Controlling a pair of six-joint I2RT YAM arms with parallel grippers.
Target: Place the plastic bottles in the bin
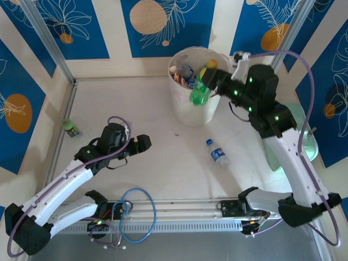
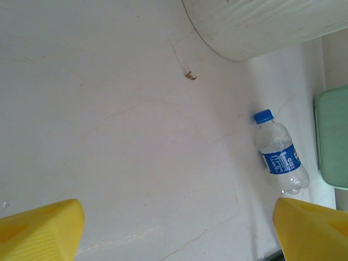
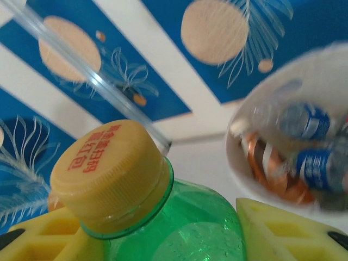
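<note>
1. By the left wall, a small green bottle lies on the table, well apart from both arms.
2. The left gripper hangs over bare table left of centre. In its wrist view the 2 yellow fingers stand wide apart with nothing between them.
3. The bin stands at the back of the table, right of centre. Several dropped bottles lie inside it; the right wrist view shows them blurred, with blue and orange labels.
4. The right gripper is clamped on a green bottle with a yellow cap. In its wrist view a yellow finger presses the bottle's shoulder on either side, just below the cap. The bottle hangs tilted over the bin's front rim, cap uppermost.
5. A clear bottle with a blue cap and blue label lies on its side on the table, in front of the bin and to its right, touching nothing.
6. A mint-green box sits at the right edge, partly hidden under the right arm.
</note>
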